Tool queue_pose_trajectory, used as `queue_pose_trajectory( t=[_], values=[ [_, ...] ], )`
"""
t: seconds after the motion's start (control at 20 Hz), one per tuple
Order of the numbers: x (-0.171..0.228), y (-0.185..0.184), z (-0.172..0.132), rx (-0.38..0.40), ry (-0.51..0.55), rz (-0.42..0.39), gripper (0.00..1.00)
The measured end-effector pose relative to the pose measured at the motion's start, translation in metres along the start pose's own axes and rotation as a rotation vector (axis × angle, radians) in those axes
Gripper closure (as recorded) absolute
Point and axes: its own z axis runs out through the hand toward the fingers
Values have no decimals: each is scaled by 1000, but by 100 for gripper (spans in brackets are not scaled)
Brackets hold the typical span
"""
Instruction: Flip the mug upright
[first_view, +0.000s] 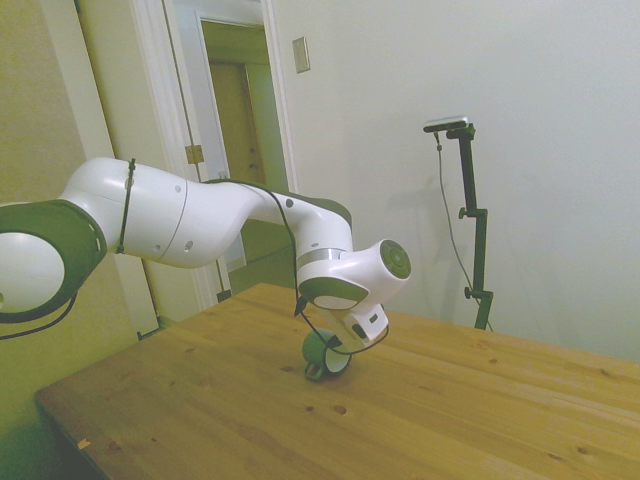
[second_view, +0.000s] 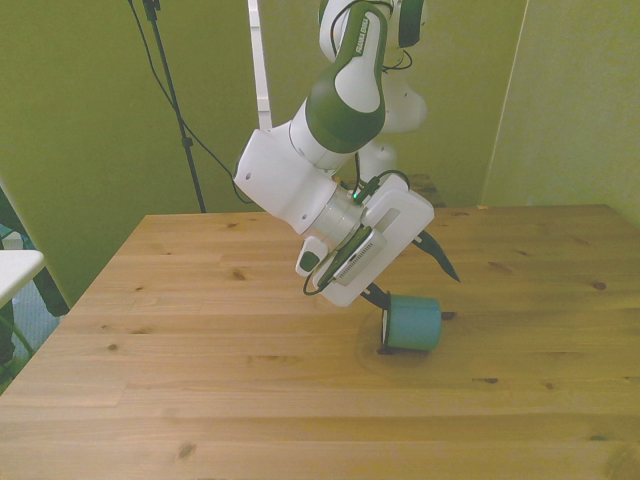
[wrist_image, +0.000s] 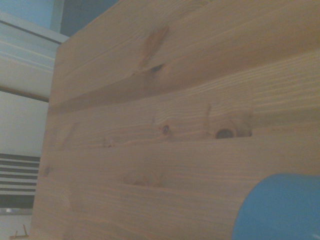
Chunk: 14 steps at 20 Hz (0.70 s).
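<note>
Plainly the mug (second_view: 412, 323) lies on its side on the wooden surface (second_view: 200, 400) and could roll off if a finger nudges its round wall. Tilted steeply over the mug, the pincer (second_view: 412, 272) stands wide open and empty, one finger near the mug's mouth end, the other raised above it.

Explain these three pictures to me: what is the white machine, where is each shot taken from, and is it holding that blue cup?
The white machine is a robot arm ending in a gripper with two dark fingers. One picture is from the side, one from across the table, one from a camera on the wrist. On the wooden table lies one thing, a teal mug on its side. The fingers are spread open, one low by the mug, the other up over it. Nothing is held.
</note>
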Motion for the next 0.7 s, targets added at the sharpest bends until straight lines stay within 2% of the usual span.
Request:
queue_pose_trajectory(
  t=[0.7],
  values=[
    [6, 4, 5, 5, -16, 7, 100]
  ],
)
